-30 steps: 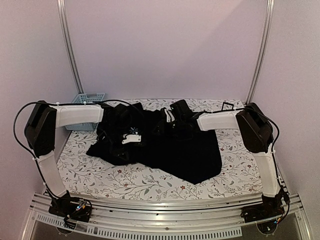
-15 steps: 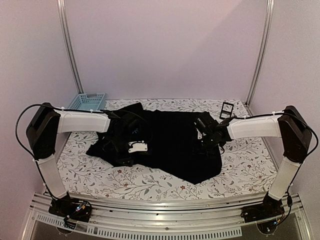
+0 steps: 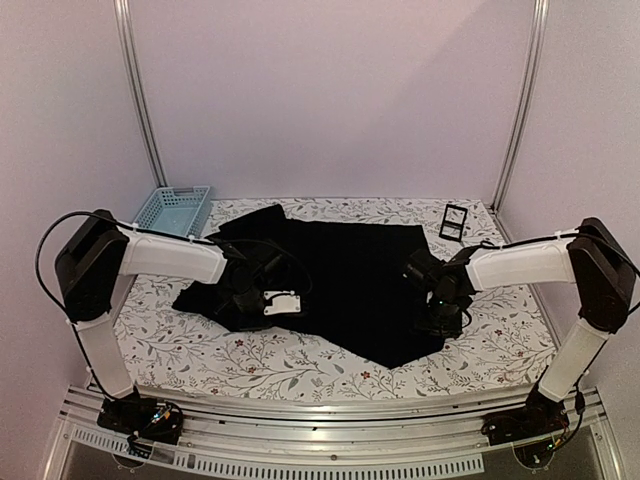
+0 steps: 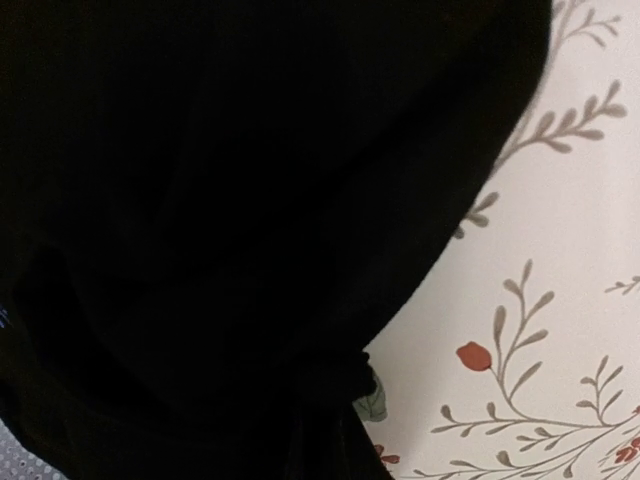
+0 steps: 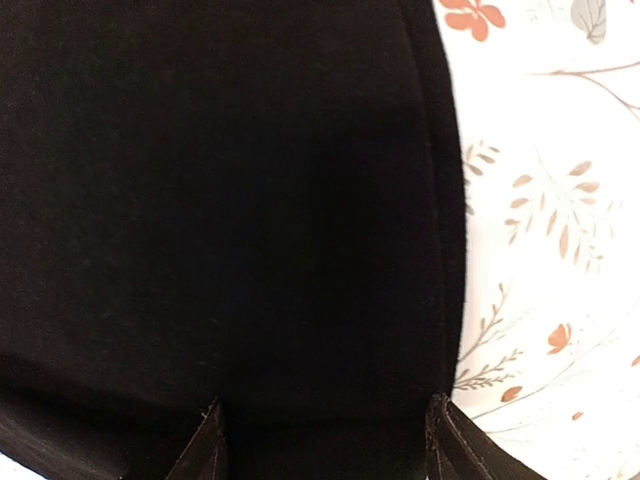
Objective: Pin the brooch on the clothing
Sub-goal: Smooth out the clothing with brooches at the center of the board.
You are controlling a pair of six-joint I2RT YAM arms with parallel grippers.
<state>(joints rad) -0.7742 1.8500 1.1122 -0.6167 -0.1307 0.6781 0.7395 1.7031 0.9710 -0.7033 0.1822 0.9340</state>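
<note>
The clothing, a black shirt, lies spread across the flowered table. The brooch is out of view. My left gripper sits low on the shirt's left part. In the left wrist view black fabric fills most of the picture and gathers into a tight fold at my left gripper, whose dark fingers do not stand out from it. My right gripper hovers at the shirt's right edge. Its fingertips stand wide apart over flat fabric, with nothing between them.
A light-blue basket stands at the back left beside the left arm. A small black stand sits at the back right. Bare flowered tablecloth runs along the near edge and to the right of the shirt.
The shirt lies spread out much as it did a second ago. The right gripper has swung right and nearer and opened its jaws. The left gripper has come down.
</note>
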